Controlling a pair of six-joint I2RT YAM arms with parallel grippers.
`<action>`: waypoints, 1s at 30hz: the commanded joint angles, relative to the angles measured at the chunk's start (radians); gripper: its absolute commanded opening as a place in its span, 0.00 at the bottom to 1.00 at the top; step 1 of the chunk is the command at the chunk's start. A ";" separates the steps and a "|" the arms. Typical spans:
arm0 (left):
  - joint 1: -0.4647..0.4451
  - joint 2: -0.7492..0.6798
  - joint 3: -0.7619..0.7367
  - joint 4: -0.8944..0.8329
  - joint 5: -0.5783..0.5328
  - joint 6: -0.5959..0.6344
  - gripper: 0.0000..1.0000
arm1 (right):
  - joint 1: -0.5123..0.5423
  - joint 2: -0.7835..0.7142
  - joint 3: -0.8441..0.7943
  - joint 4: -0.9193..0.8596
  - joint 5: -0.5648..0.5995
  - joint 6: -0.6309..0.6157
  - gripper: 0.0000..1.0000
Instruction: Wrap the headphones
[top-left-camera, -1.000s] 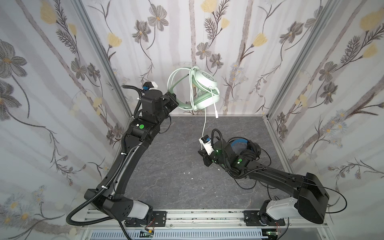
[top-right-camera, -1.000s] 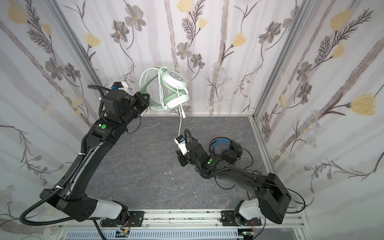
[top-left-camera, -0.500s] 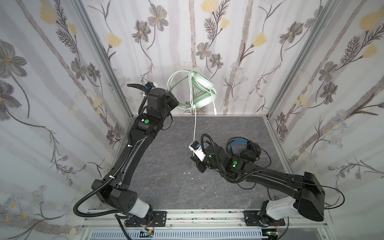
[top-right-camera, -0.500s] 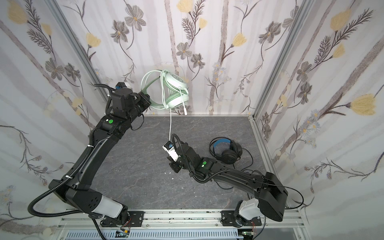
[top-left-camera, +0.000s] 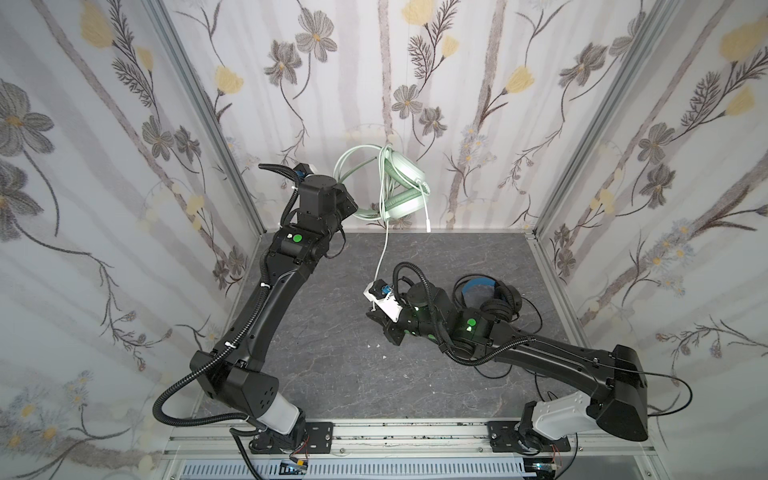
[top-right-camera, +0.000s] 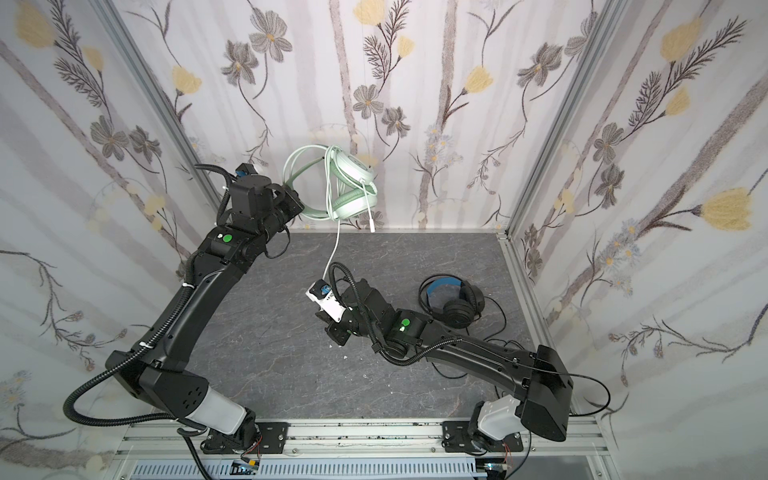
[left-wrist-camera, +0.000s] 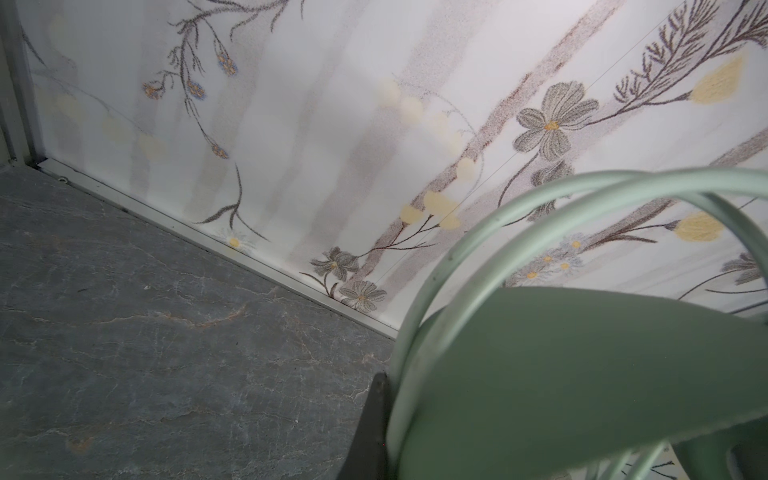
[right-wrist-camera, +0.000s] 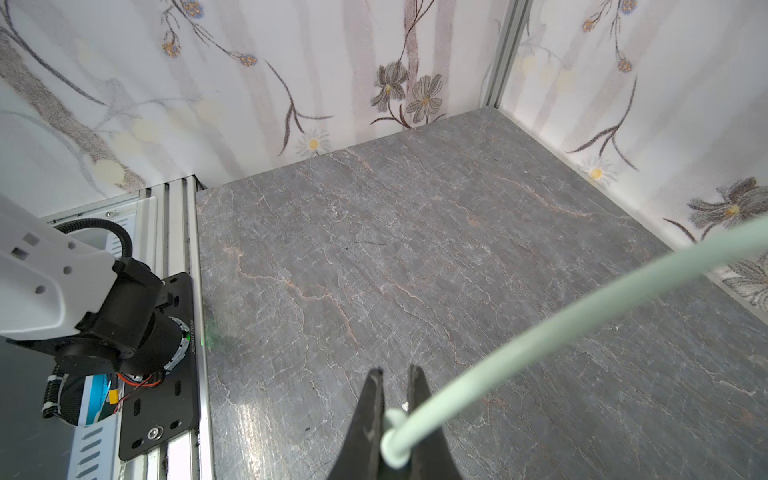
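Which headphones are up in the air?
The mint green headphones, held up by the left gripper. Their cable is pinched by the right gripper. The black headphones with the blue band lie on the table.

Robot lab booth, floral-papered wall panels (top-left-camera: 478, 83), aluminium frame posts (top-left-camera: 209, 120), slate-look floor (top-left-camera: 332, 353); arms (top-left-camera: 266, 307) bolted to rail (top-left-camera: 395, 434)

Right gripper (right-wrist-camera: 395, 372) pinching mint cable (right-wrist-camera: 582, 320), grey tabletop (right-wrist-camera: 374, 249) below

Floral-papered walls (top-left-camera: 457, 62) enclose a grey veined floor (top-left-camera: 332, 374).
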 joint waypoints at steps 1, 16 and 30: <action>0.000 -0.006 -0.020 0.045 -0.045 0.052 0.00 | 0.002 -0.006 0.048 -0.023 -0.001 -0.032 0.00; -0.029 -0.033 -0.286 0.043 -0.092 0.208 0.00 | -0.111 0.006 0.366 -0.216 0.011 -0.168 0.00; -0.107 -0.167 -0.467 -0.030 0.209 0.457 0.00 | -0.310 -0.005 0.425 -0.368 0.032 -0.340 0.00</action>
